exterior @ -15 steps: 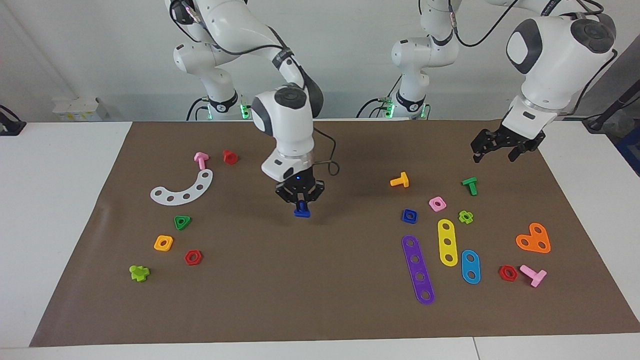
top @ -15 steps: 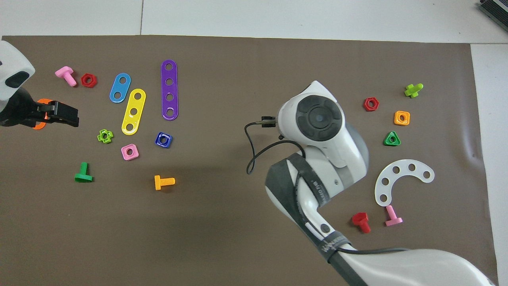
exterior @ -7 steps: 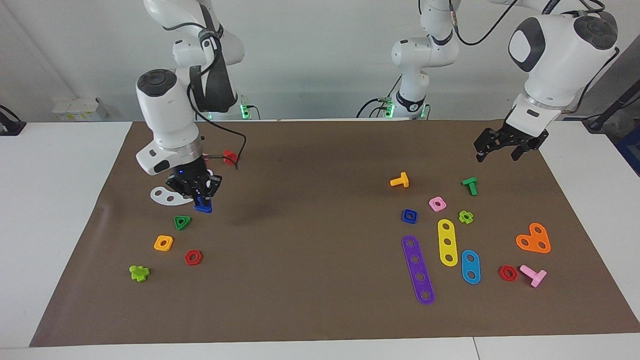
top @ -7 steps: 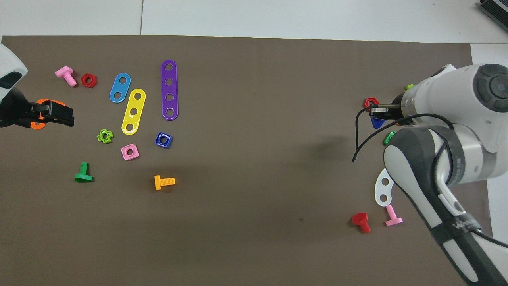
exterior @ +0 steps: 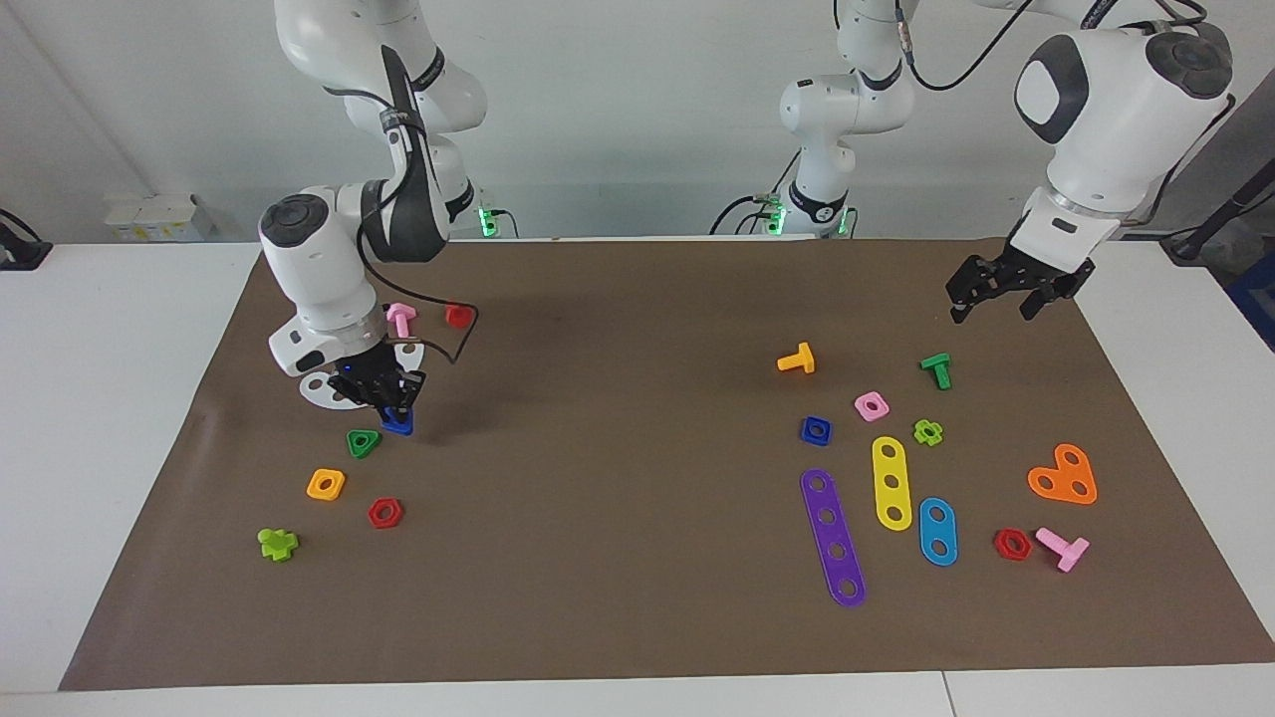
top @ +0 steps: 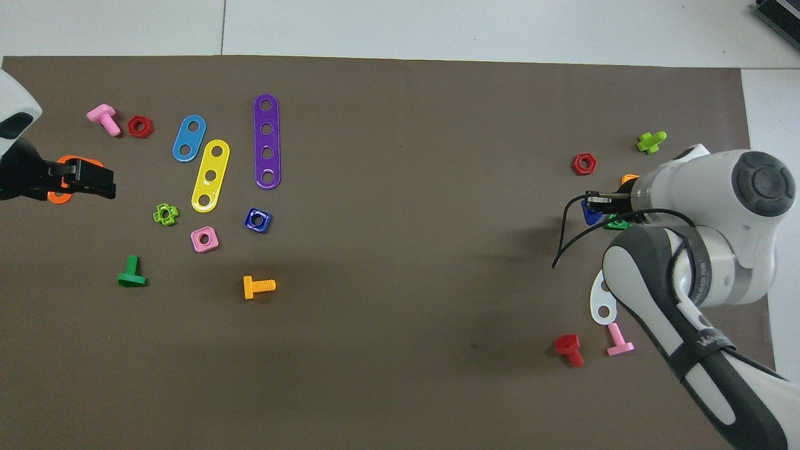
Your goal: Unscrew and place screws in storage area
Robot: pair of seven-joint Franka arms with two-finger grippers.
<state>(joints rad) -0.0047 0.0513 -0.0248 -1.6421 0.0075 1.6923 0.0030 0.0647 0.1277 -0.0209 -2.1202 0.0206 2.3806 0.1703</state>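
Note:
My right gripper [exterior: 386,400] is shut on the dark-blue screw [exterior: 397,423], head down, in the air over the mat right beside the green triangle nut [exterior: 364,442]. In the overhead view the screw [top: 590,214] peeks out under the right gripper [top: 601,201]. The storage area [exterior: 334,523] is bare mat among the triangle, a yellow-orange square nut [exterior: 326,484], a red hexagon nut [exterior: 384,513] and a lime bolt [exterior: 278,544]. My left gripper [exterior: 1006,291] is open and empty and waits in the air over the orange heart plate [top: 59,197].
A white curved strip [exterior: 321,390], a pink bolt [exterior: 400,318] and a red bolt [exterior: 458,315] lie by the right arm. Toward the left arm's end lie a blue square nut [exterior: 816,429], an orange bolt [exterior: 797,359], a green bolt [exterior: 936,369] and purple [exterior: 833,536], yellow and blue strips.
My right gripper carried the dark-blue screw from the mat's middle toward the right arm's end and lowered it a little beside the green triangle nut. The left arm barely moved.

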